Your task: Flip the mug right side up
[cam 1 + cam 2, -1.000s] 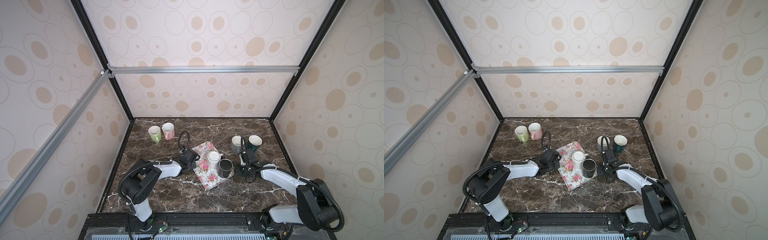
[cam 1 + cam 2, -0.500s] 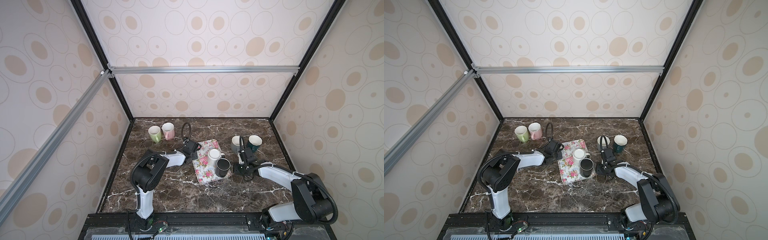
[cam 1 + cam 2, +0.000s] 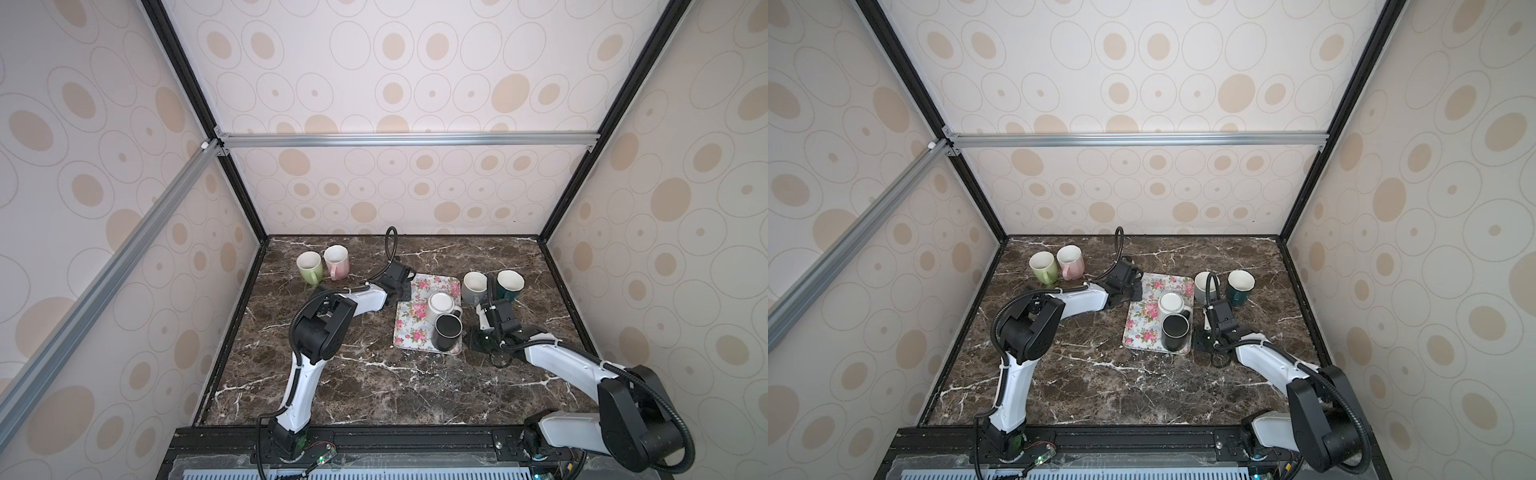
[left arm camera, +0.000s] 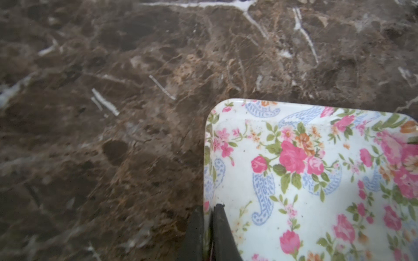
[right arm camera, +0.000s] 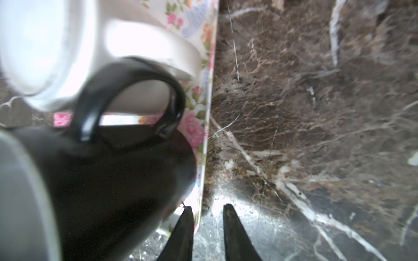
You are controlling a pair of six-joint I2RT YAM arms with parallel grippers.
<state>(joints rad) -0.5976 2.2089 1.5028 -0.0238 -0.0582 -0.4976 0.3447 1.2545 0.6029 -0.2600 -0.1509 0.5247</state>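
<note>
White mug (image 3: pixel 439 306) sits on the floral tray (image 3: pixel 409 328), past the black mug (image 3: pixel 445 332) beside the right gripper (image 5: pixel 208 206), which straddles the rim slightly parted; the left gripper (image 4: pixel 209 206) pinches the opposite rim.

The left arm (image 3: pixel 300 386) and the right arm (image 3: pixel 567 365) share one build: glossy white link shells between bulky matt black joint housings (image 3: pixel 322 332). A black ribbed cable (image 3: pixel 690 442) runs along each arm, fixed with small ties. The left pincer (image 4: pixel 208 206) and the right pincer (image 5: pixel 208 206) have thin black fingers tapering to points.
</note>
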